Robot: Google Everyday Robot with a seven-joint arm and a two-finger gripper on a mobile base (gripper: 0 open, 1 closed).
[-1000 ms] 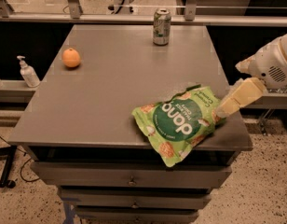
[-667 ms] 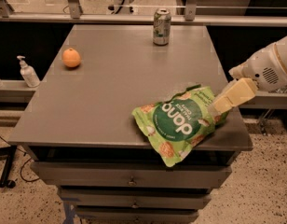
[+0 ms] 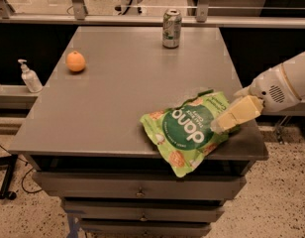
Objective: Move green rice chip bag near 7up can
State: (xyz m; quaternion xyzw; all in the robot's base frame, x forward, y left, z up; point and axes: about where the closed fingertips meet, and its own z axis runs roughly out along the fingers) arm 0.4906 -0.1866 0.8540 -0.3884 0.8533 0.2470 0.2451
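**Gripper met bag at near corner, with can well away across the table**

The robot's cream-coloured two-finger gripper (image 3: 220, 125) sat at the right-hand edge of the crinkly light-green rice chip bag (image 3: 188, 129), touching or just over the foil. It did not yet have hold of the bag.

The bag lay directly to the gripper's left as the camera saw it, at the near right corner of the flat grey metal table (image 3: 118, 90). Its long axis ran on a slant from the gripper down to the front edge, where its lower corner hung over.

The small silver-and-green 7up can (image 3: 172, 28) stood upright at the far edge, well apart from the gripper, beyond the bag and slightly left. By that layout, the coming move would probably carry the bag away from the camera along the table toward the can.

A round orange fruit (image 3: 76, 61) rested far to the gripper's left, off that line.
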